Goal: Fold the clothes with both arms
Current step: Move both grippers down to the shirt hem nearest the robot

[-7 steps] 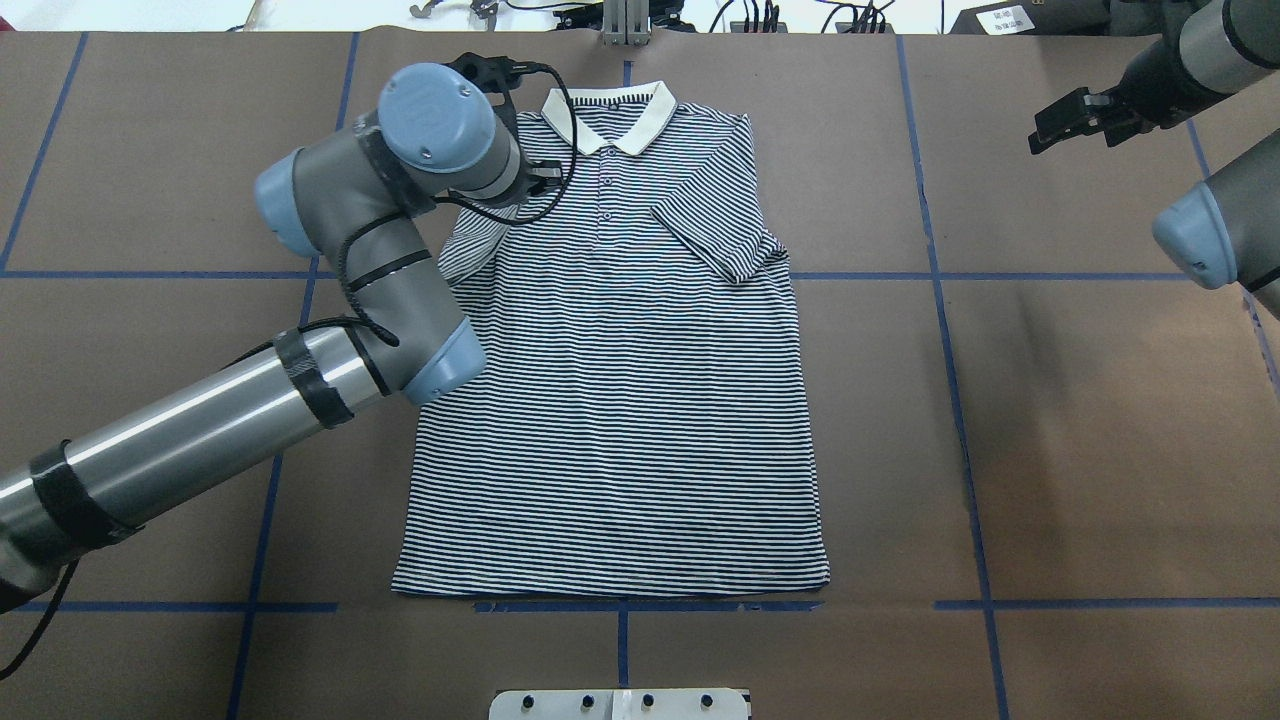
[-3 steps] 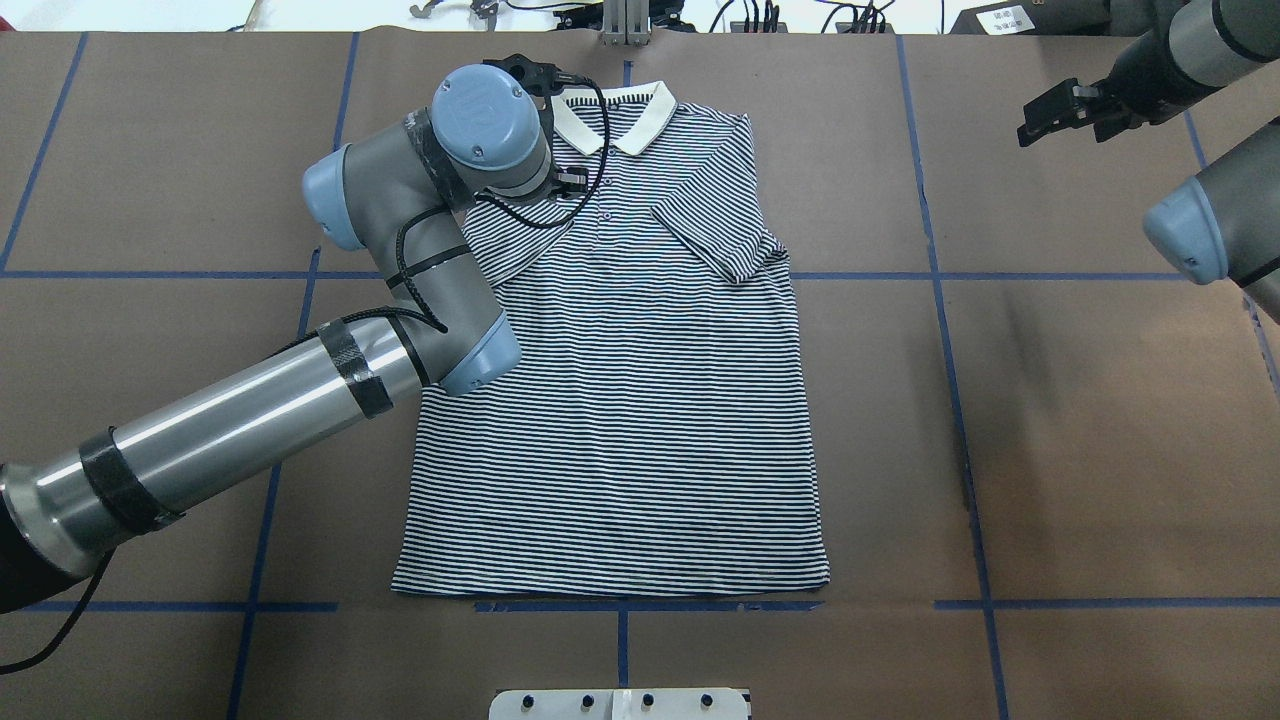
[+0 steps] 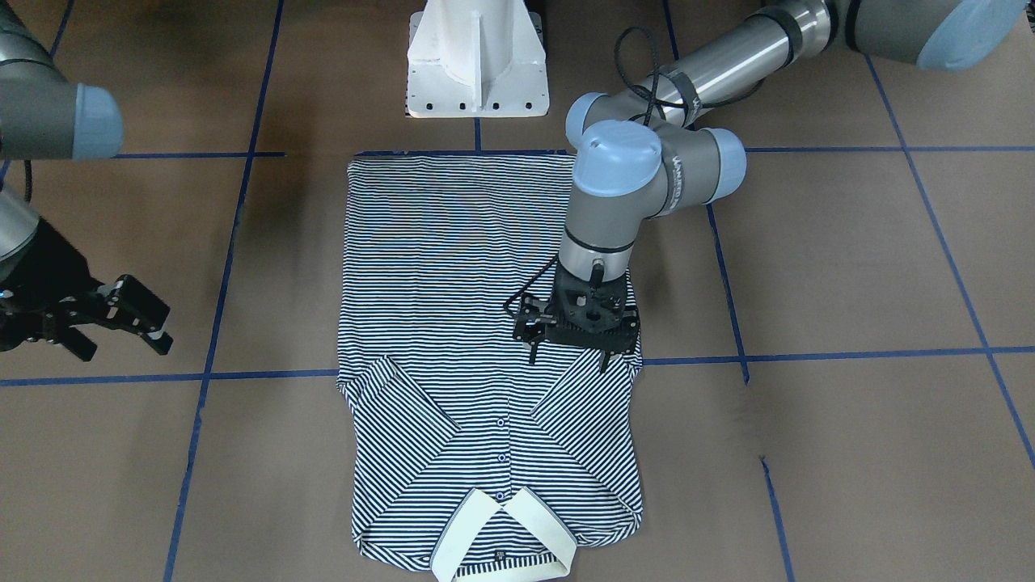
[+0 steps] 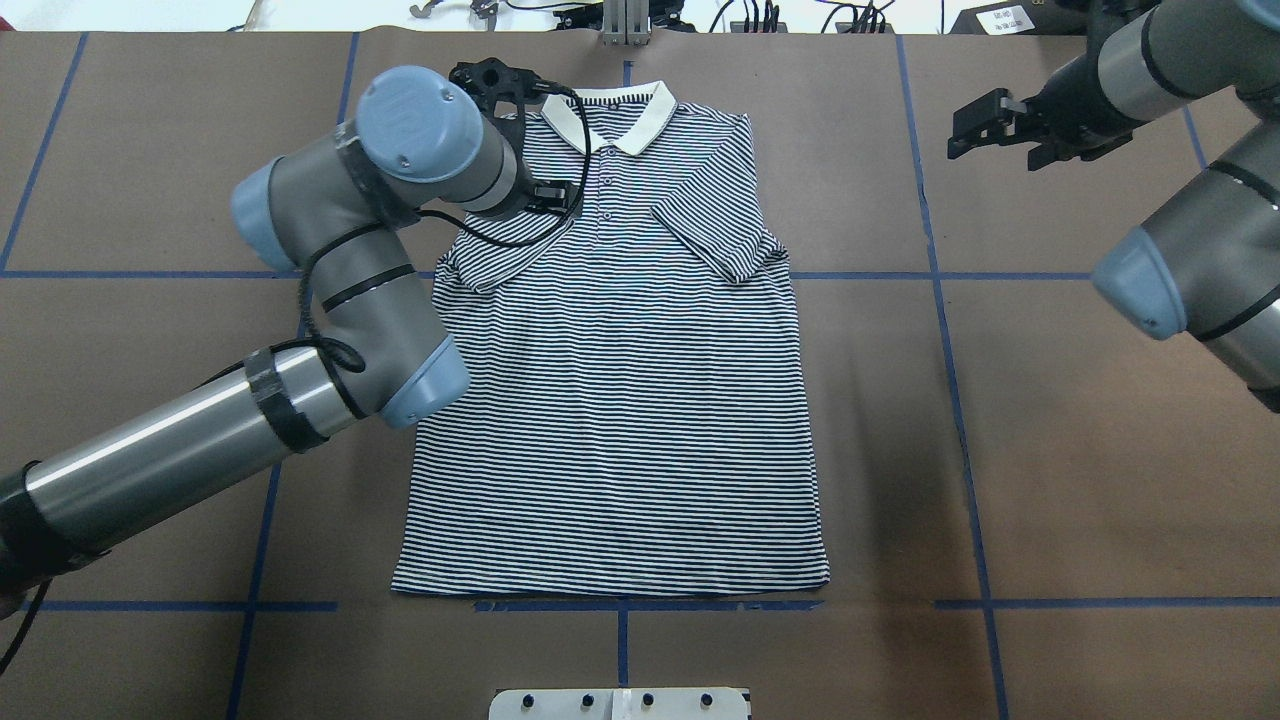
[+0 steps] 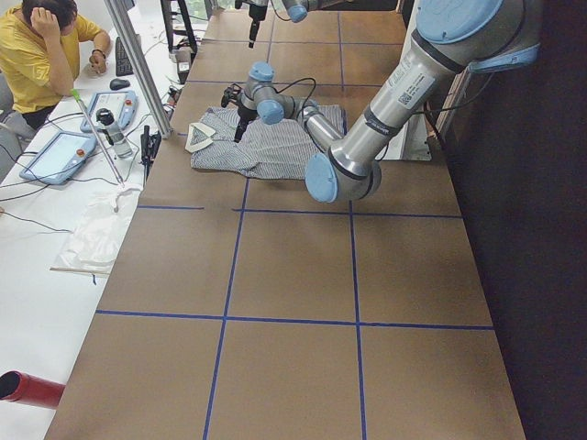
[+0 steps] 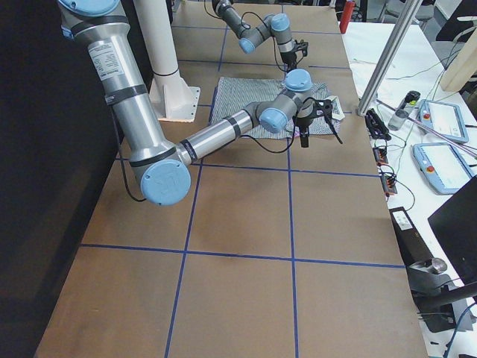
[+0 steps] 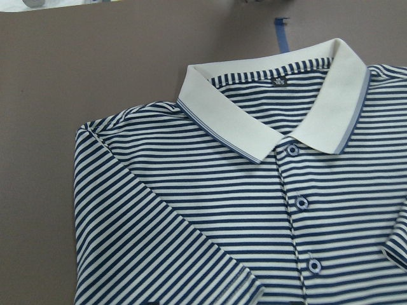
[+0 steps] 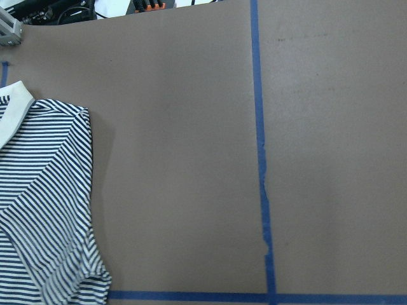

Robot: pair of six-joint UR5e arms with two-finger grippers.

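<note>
Striped polo (image 4: 620, 400) flat, 2 sleeves folded inward.

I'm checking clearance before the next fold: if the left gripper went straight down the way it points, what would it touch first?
The polo shirt, probably its folded-in sleeve near the shoulder; the left gripper hangs open above it, though its height is unclear.

Blue-taped brown table (image 4: 1050, 480), white pedestal (image 3: 477, 65)
</note>
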